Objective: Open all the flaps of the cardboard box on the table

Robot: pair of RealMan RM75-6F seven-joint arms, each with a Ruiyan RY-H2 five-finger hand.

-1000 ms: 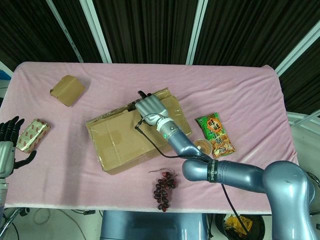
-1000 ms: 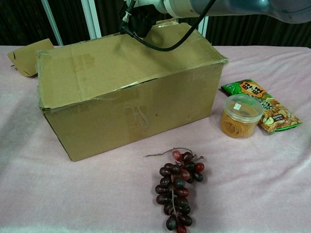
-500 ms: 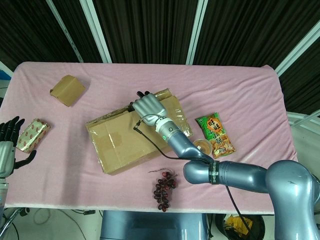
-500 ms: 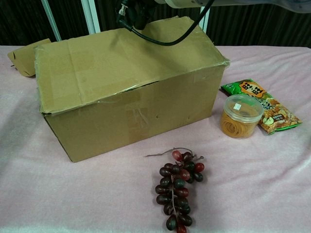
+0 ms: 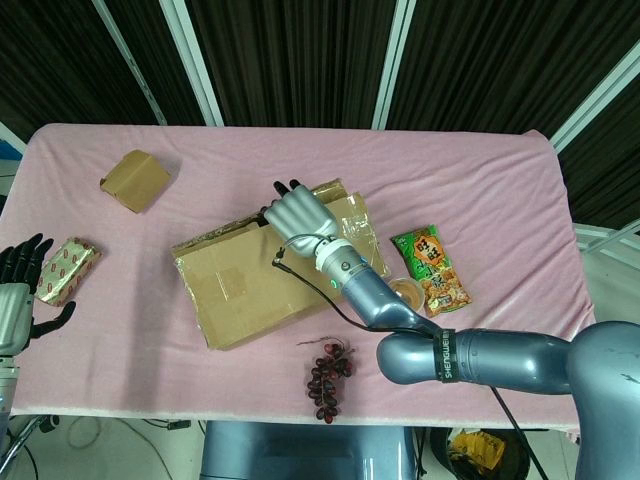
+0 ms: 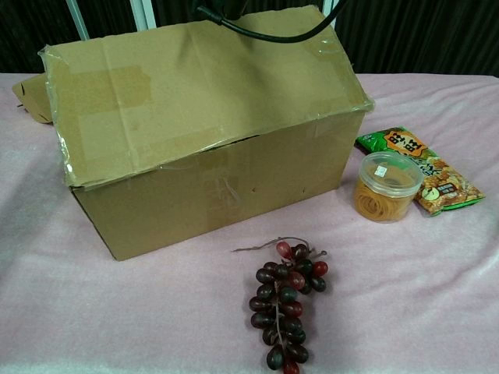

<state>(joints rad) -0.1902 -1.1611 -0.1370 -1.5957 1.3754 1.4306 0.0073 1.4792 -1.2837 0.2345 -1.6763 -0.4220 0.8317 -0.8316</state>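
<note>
The cardboard box (image 5: pixel 275 272) sits mid-frame on the pink surface (image 5: pixel 480 190). The right hand (image 5: pixel 298 213) grasps the far edge of its front flap (image 6: pixel 195 86), which is tilted up. The left hand (image 5: pixel 18 290), at the left edge, holds nothing, fingers spread, beside a foil packet (image 5: pixel 66 270).

Head view: high above, looking steeply down; takes in the whole pink-clothed table (image 5: pixel 480 190) against dark curtains. Chest view: well above the table, angled down, facing forward, close to the brown cardboard box (image 6: pixel 210 164). Shared: box, dark red grape bunch (image 5: pixel 327 376) (image 6: pixel 286 300), clear lidded round tub (image 6: pixel 387 185).
</note>
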